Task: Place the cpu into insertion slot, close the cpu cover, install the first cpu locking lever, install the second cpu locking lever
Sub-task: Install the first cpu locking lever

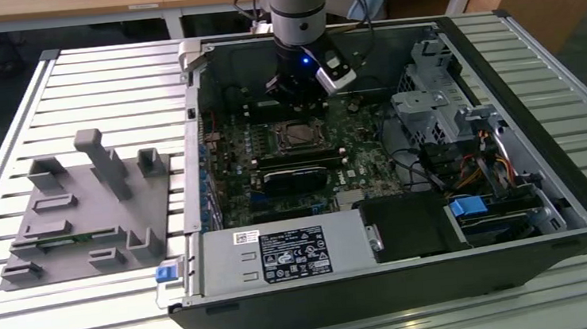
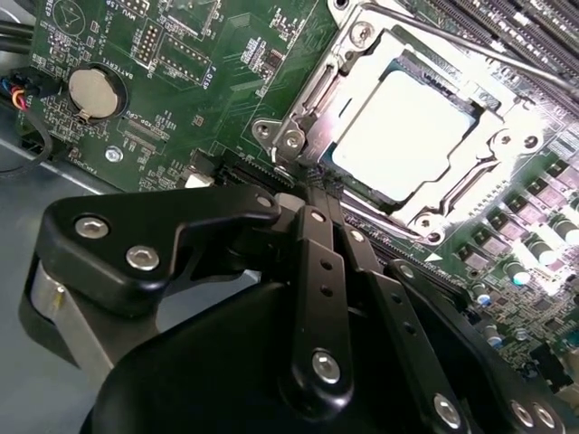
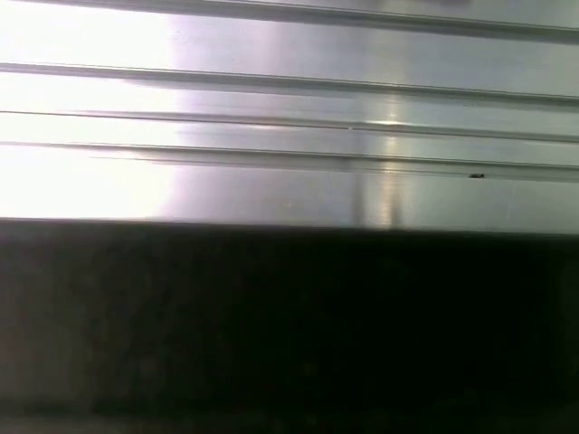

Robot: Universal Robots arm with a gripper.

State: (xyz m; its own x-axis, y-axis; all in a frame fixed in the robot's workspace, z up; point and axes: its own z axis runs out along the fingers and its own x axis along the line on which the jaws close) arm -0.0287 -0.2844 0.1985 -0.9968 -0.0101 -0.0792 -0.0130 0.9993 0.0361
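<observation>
resting on slatted metal table [image 1: 104, 309] — open computer case [image 1: 553, 213], wooden desks [image 1: 67, 5] behind

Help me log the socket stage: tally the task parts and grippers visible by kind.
cpu: 1
cpu cover: 1
gripper: 1
Total: 3
</observation>
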